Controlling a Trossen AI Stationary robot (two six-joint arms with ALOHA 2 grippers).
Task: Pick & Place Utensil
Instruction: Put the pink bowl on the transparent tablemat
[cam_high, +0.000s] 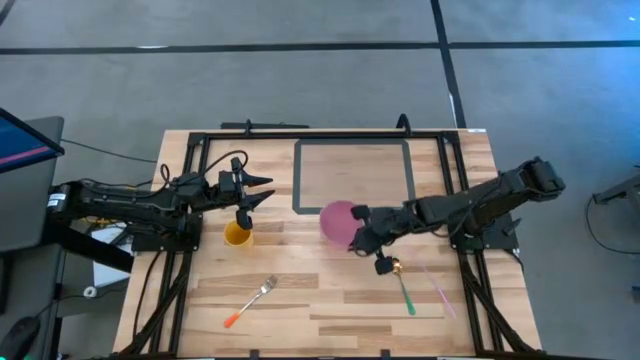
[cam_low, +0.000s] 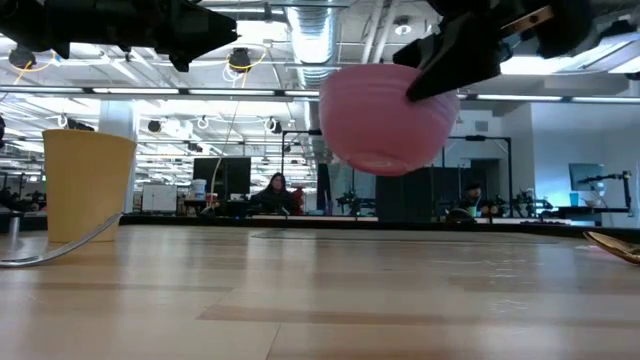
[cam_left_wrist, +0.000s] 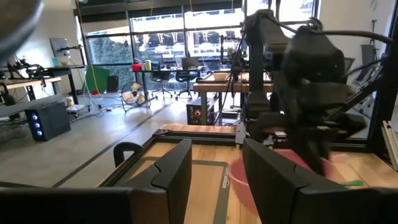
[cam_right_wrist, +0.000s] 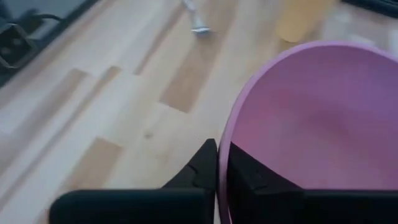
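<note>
A pink bowl hangs in the air above the table's middle, held by my right gripper; in the low view the bowl is well above the wood. A spoon with a green handle lies flat near the right gripper, and its bowl end shows in the low view. A fork with an orange handle lies flat toward the near left. A yellow cup stands upright under my left gripper, which hovers open and touches nothing. My right gripper pinches the pink bowl's rim on its near-right side, one finger inside the bowl and one outside. The fingers come from the table's right, slanting down. The bowl is lifted clear of the table, roughly level, its opening facing up.
A dark rectangular outline is marked on the far middle of the table. A thin pink stick lies right of the spoon. Black frame rails run along the table's left, right and far sides. Bare wood shows in the near middle.
</note>
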